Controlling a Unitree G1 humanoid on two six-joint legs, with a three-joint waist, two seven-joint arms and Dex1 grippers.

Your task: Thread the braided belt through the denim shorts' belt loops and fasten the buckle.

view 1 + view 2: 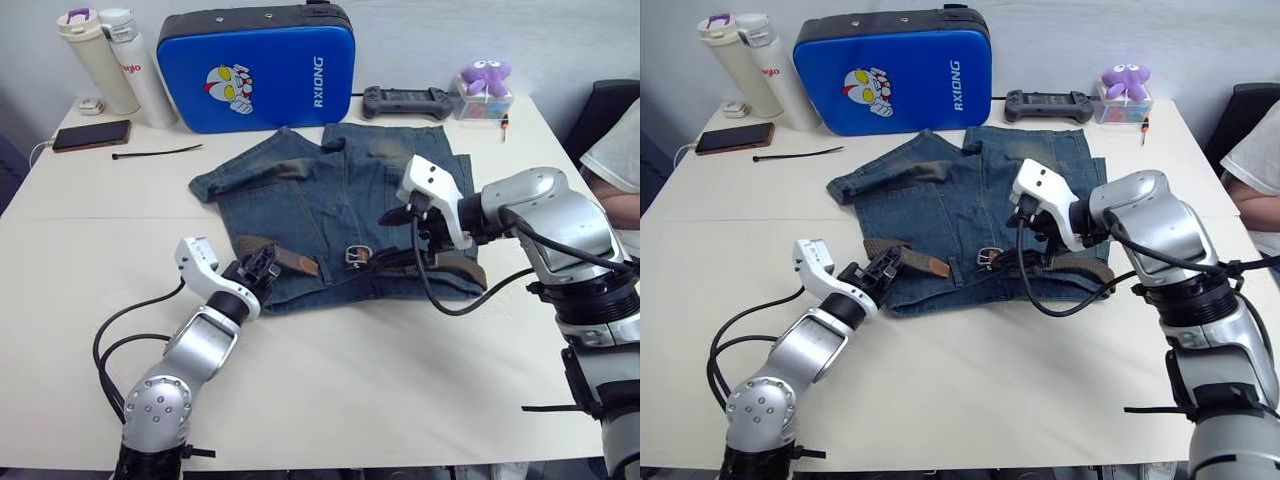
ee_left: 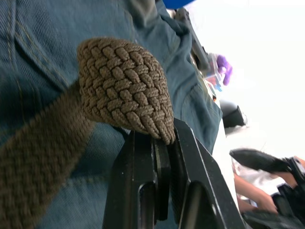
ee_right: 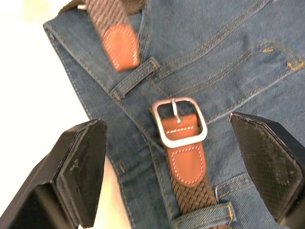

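The denim shorts point(image 1: 330, 190) lie flat on the white table, waistband toward me. The braided belt point(image 1: 440, 262) runs along the waistband, passing under a belt loop point(image 3: 202, 217). Its silver buckle point(image 3: 180, 121) rests near the middle of the waistband. The brown leather tip point(image 3: 121, 47) lies just short of another belt loop point(image 3: 136, 78). At the shorts' left corner my left gripper point(image 1: 262, 266) is shut on a folded bend of the braided strap point(image 2: 124, 86). My right gripper point(image 3: 167, 128) hovers wide open directly above the buckle, touching nothing.
A blue hard case point(image 1: 255, 68) stands behind the shorts. Two bottles point(image 1: 115, 60), a phone point(image 1: 92, 135) and a black cable tie point(image 1: 155, 152) are at the back left. A game controller point(image 1: 407, 102) and purple toy point(image 1: 485, 78) sit back right. A person point(image 1: 615, 150) is at the right edge.
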